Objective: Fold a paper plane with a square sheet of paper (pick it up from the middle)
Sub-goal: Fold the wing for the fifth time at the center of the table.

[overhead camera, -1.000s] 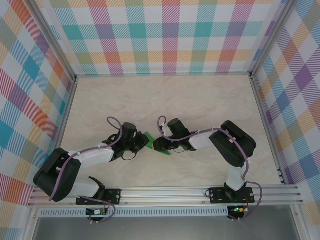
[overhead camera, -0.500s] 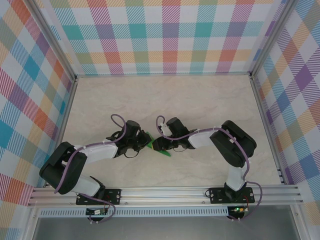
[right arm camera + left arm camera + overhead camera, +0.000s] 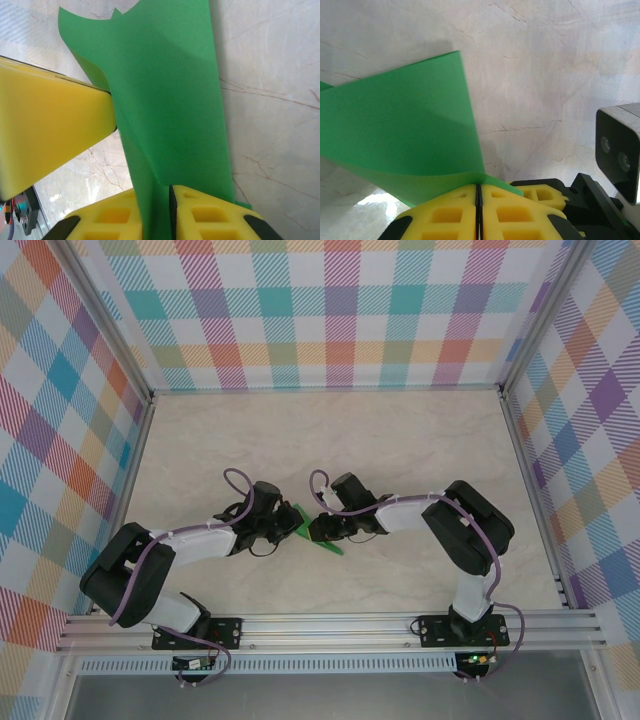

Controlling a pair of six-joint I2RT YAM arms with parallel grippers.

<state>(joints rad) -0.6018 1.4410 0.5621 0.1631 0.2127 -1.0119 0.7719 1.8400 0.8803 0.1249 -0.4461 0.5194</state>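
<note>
The green sheet of paper (image 3: 303,519) is folded and hangs between both grippers just above the table's middle. My left gripper (image 3: 288,527) is shut on one edge, its yellow fingers (image 3: 445,215) pressed together with the paper (image 3: 400,130) fanning out to the left beyond them. My right gripper (image 3: 314,530) faces it from the right and is closing on the opposite part; the paper (image 3: 165,90) runs down between its yellow fingers (image 3: 210,217). The left gripper's yellow finger (image 3: 50,130) touches the sheet from the left in the right wrist view.
The marbled table top (image 3: 400,440) stretches behind and to both sides of the grippers. Checked walls (image 3: 330,310) close the back and sides. An aluminium rail (image 3: 330,625) with the arm bases runs along the near edge.
The left arm has swung a little right and toward the back, bringing the grippers closer. The right gripper's jaws have closed in on the paper.
</note>
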